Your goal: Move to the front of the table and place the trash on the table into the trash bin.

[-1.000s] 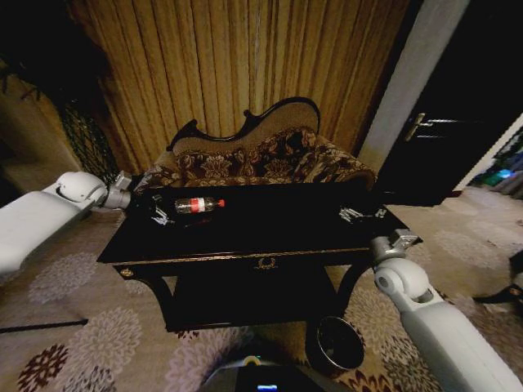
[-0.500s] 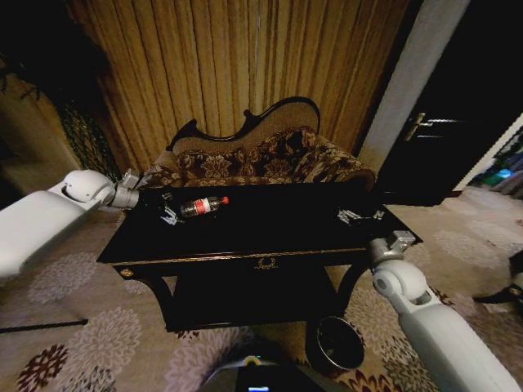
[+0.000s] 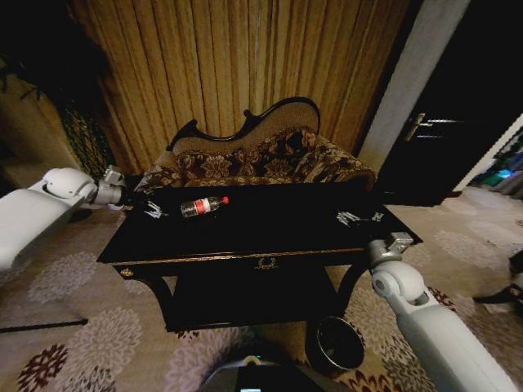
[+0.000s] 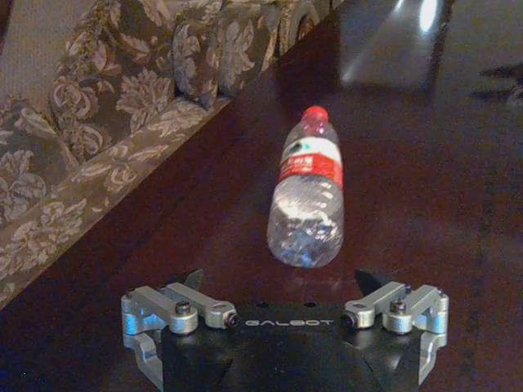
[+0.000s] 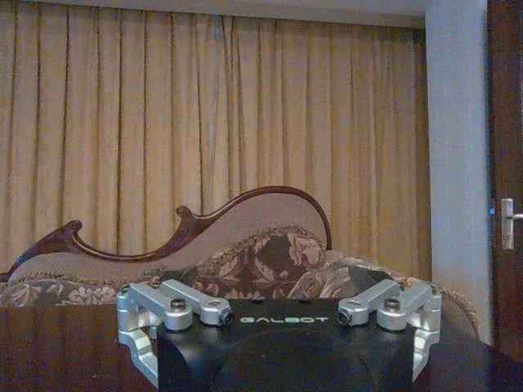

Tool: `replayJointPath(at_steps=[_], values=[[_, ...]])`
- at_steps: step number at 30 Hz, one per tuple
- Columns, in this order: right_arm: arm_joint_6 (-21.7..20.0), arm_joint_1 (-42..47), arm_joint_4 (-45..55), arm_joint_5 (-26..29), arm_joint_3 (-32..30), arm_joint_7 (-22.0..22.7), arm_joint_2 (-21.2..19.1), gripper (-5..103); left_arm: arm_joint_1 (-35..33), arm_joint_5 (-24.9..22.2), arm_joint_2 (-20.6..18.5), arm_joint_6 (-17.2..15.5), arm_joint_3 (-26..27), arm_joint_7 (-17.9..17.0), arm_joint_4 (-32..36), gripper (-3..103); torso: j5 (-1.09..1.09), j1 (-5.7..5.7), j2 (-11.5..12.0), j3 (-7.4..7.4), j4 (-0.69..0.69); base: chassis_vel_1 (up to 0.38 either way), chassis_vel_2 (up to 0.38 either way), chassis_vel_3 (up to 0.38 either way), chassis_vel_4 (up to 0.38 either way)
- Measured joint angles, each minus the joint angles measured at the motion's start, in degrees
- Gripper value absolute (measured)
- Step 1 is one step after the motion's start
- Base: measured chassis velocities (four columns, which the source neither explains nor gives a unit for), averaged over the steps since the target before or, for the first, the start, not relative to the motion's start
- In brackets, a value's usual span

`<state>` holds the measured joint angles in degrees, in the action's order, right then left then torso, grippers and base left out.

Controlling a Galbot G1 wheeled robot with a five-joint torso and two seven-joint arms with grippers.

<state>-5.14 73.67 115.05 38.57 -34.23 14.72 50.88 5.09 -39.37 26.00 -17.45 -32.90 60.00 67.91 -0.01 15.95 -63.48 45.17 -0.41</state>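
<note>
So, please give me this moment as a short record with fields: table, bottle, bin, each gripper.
table: black table with gold trim, in front of the floral sofa
bottle: clear bottle, red label and cap, lying on its side on the table
bin: round bin on the carpet, by the table's front right leg
left gripper: left gripper open, just short of the bottle's base, not touching
right gripper: right gripper open, over the table's right end

The left arm reached in from nine o'clock, its left gripper (image 3: 153, 211) spread wide open and empty. The right arm rose from five o'clock, its right gripper (image 3: 360, 217) likewise open, holding nothing.
</note>
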Motion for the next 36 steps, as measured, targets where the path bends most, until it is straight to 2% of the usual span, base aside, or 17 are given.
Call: replayJointPath(at_steps=[12,32,34,36], values=[[0.1,0.26,0.05,0.05,-0.55,0.0,-0.56,100,0.97,1.38,4.81,1.27,-1.37,0.58,-4.02,100,0.01,0.0,0.0,0.0,-0.01,0.0,0.0,0.0,0.0],[0.17,-0.06,-0.19,-0.06,0.07,0.0,-0.63,100,-0.51,0.61,6.02,1.4,-0.85,0.41,-2.38,100,0.0,0.0,0.0,0.0,-0.01,0.0,0.0,0.0,0.0],[0.18,0.03,-0.25,-0.07,-0.05,0.0,-0.63,100,-0.6,0.56,6.03,1.38,-0.81,0.39,-2.38,103,0.01,0.0,0.0,0.0,-0.01,0.0,0.0,0.0,0.0],[0.27,0.24,-0.38,-0.11,-0.37,0.01,-0.62,100,-0.75,0.42,6.0,1.36,-0.72,0.4,-2.47,95,0.0,0.0,0.0,0.0,0.0,0.0,0.0,0.0,0.0]])
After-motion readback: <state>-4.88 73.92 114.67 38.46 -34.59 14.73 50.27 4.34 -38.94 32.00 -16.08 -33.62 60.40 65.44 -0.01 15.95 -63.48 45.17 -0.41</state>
